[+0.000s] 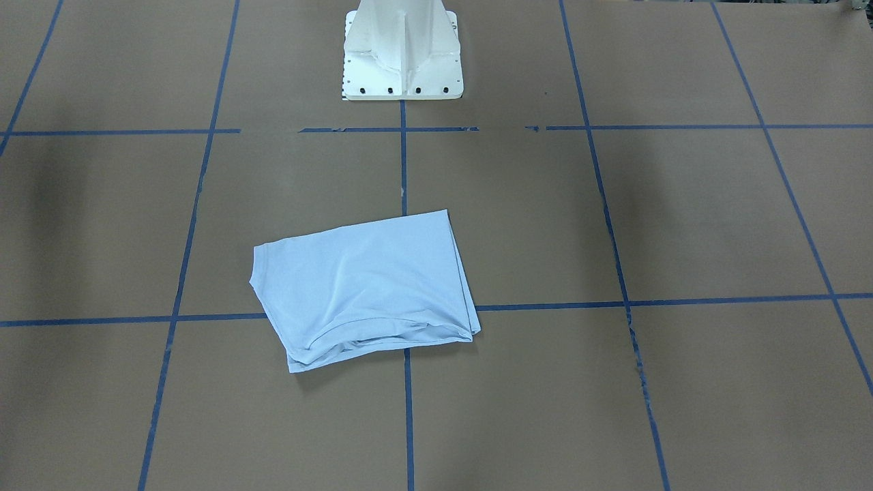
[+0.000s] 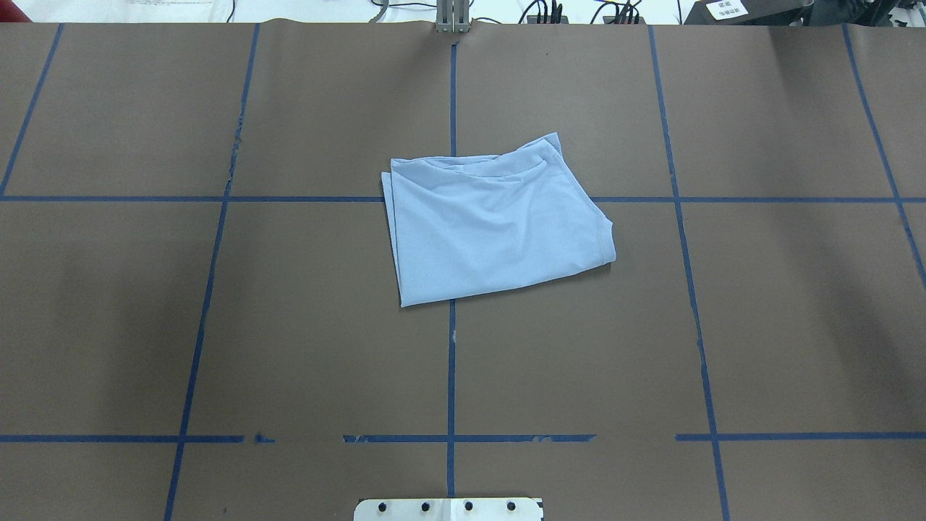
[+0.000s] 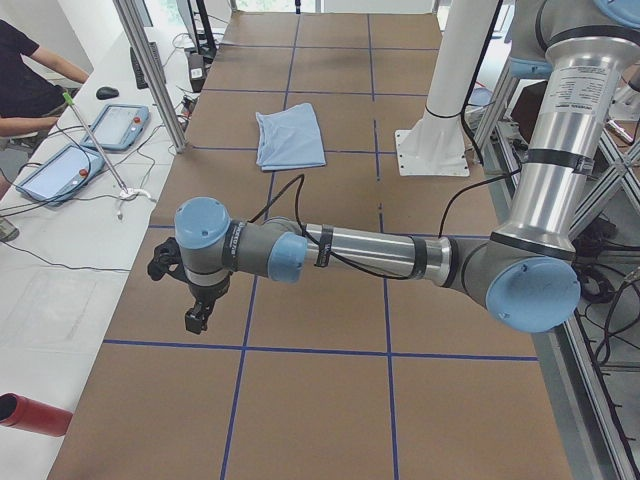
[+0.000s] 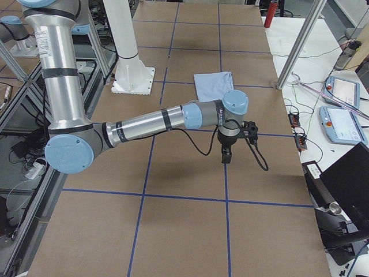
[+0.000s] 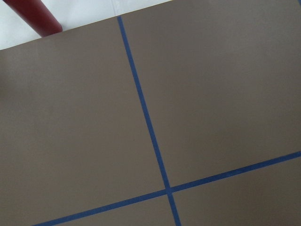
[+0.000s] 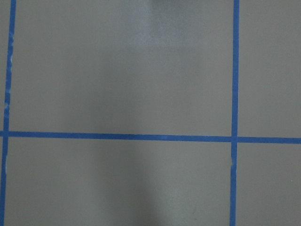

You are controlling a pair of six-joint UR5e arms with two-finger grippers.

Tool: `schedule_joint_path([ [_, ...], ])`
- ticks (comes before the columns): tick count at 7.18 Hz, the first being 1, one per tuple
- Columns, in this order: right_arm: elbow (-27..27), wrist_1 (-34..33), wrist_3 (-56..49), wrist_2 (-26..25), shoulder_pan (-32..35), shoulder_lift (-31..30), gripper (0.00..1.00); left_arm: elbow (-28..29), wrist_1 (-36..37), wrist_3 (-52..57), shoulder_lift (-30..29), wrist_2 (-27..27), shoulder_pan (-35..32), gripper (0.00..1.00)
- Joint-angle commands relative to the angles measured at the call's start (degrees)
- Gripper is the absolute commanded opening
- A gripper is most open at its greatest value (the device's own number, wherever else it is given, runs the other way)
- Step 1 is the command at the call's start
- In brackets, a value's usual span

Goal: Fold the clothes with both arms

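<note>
T-shirt (image 2: pixel 492 224) lies folded, well apart from left hand (image 3: pixel 195 320) and right hand (image 4: pixel 226 156).

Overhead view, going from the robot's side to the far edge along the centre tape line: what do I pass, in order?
White pedestal base plate → folded light blue T-shirt → metal post at the far edge.

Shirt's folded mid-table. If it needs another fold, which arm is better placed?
Right, but only marginally. The T-shirt lies mostly on the robot's right of the centre tape line. The left hand and right hand both hover over bare table, well away from it.
</note>
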Motion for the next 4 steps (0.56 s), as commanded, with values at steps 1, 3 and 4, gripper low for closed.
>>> schedule_joint_path([
  [1,1.36,-2.84,-3.07,0.04,0.65,-2.18,1.00,-0.96,2.98,-5.44,0.65,-0.41,-0.25,1.00],
  [3,0.75,-2.15,-3.87,-1.10,0.74,-5.16,1.00,-6.22,3.61,-6.88,4.16,-0.94,-0.16,1.00],
  [4,1.45,-1.45,-3.78,-1.54,0.74,-6.23,1.00,-10.60,3.00,-6.45,7.22,-0.77,-0.08,1.00],
])
